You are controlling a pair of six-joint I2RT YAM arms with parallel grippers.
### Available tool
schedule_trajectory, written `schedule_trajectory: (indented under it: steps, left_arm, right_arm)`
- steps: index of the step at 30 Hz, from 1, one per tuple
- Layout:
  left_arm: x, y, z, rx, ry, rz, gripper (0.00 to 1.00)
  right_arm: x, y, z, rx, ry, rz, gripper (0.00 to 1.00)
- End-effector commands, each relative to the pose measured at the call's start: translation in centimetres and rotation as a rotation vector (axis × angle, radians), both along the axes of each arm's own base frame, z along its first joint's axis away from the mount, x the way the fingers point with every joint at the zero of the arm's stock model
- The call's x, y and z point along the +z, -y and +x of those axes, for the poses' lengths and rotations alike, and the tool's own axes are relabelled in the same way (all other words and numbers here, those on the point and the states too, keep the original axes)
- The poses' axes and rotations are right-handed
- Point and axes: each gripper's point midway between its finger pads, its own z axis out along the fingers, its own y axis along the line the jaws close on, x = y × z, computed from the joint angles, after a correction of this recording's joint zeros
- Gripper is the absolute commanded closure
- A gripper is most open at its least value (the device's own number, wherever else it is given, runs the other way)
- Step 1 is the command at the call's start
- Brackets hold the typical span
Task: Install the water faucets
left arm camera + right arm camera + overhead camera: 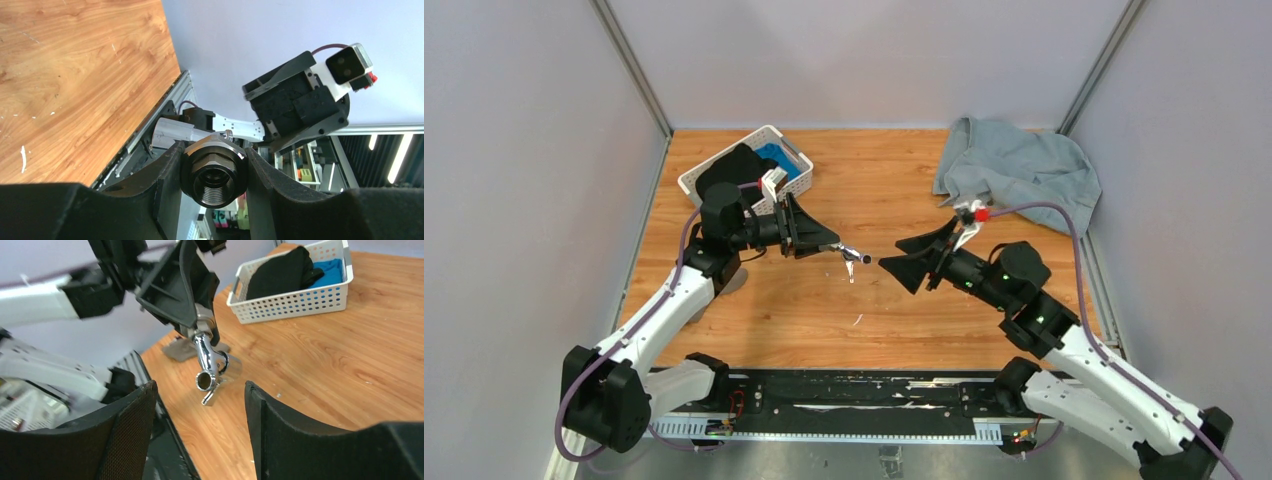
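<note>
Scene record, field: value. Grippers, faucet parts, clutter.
left gripper: shut on threaded fitting
right gripper: open, empty, facing tap, not touching
tap: extends from threaded fitting, held above table
basket: far left, black cloth and blue cloth inside
grey cloth: far right corner

Lab test cell w/ grey panel walls (pixel 514 200), wood bench (pixel 894 200).
</note>
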Motion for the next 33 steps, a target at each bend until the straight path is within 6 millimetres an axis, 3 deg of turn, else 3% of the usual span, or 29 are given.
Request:
schedule_trajectory:
  steps: [1, 6, 11, 17, 26, 33]
  left_arm:
    - [1.5, -0.1, -0.5, -0.023, 0.056, -0.03, 1.0]
    - [1.8, -0.1, -0.5, -0.023, 0.06, -0.033, 1.0]
    - [1.8, 0.0, -0.3, -0.021, 0.056, -0.033, 1.0]
    - [2.0, 0.0, -0.4, -0.023, 0.061, -0.036, 1.0]
    - [1.7, -0.1, -0.5, -0.025, 0.057, -0.033, 1.0]
    - [2.0, -0.1, -0.6, -0.028, 0.066, -0.035, 1.0]
  right_arm:
    - [-0.4, -2.0, 0.9, 0.011, 0.249, -0.174, 0.35]
    - [-0.7, -4.3, 1.2, 0.035, 0.307, -0.206, 0.31]
    - [-1.6, -6.2, 1.7, 0.052, 0.277, -0.2, 0.33]
    - [-2.8, -7.3, 2.7, 0.04, 0.247, -0.207, 0.44]
    - [-3.1, -8.5, 2.4, 0.083, 0.217, -0.154, 0.59]
    - [-3.3, -9.1, 2.0, 0.117, 0.139, -0.161, 0.84]
